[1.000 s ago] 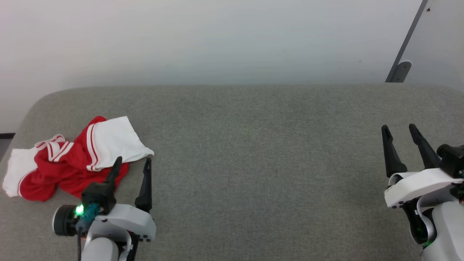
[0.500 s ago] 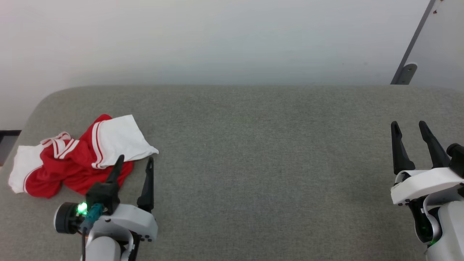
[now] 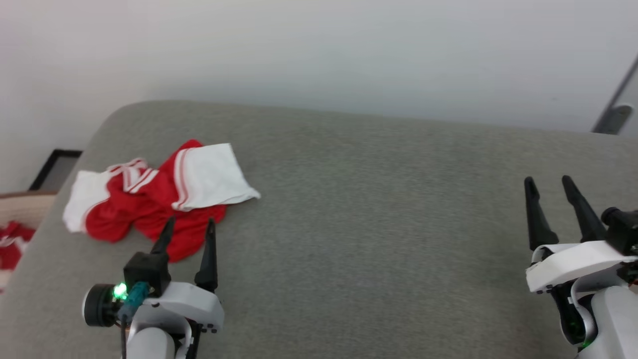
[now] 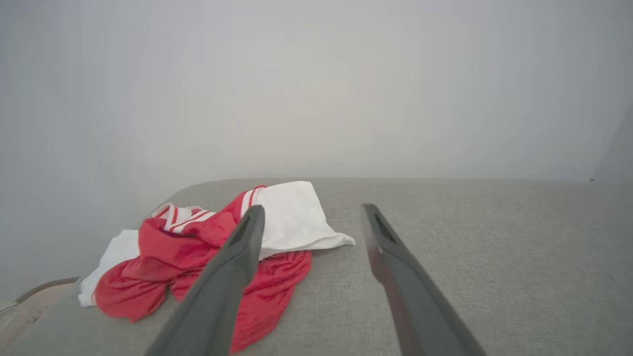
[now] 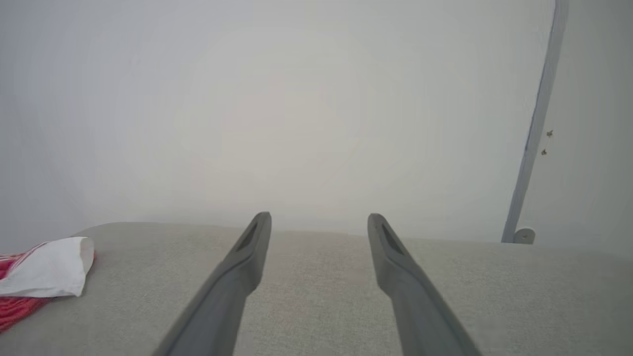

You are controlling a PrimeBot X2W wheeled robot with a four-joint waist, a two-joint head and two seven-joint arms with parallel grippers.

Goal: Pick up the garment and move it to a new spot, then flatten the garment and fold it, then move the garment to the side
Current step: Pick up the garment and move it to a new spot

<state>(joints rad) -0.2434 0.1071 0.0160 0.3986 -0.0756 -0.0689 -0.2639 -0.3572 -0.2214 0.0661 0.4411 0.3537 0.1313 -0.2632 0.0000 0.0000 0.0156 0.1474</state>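
Observation:
The garment (image 3: 154, 202) lies crumpled at the left end of the grey table (image 3: 374, 224): red cloth with white sleeves and striped trim, its number hidden in the folds. It also lies ahead in the left wrist view (image 4: 207, 247), and one white sleeve (image 5: 49, 267) shows at the left of the right wrist view. My left gripper (image 3: 190, 228) is open just in front of the garment's near edge, its left fingertip over the red cloth. At the table's right end my right gripper (image 3: 547, 184) is open, with nothing between its fingers.
A pale wall rises behind the table. Left of the table's rounded corner sits a beige container (image 3: 20, 219) with more red cloth (image 3: 10, 247) in it. A grey metal strip (image 3: 615, 107) leans at the far right. Bare table stretches between the two grippers.
The head camera has turned left, so the whole picture shifted right and the beige container came into view. Left gripper's fingertips now sit closer to the garment's near edge. The garment lies the same.

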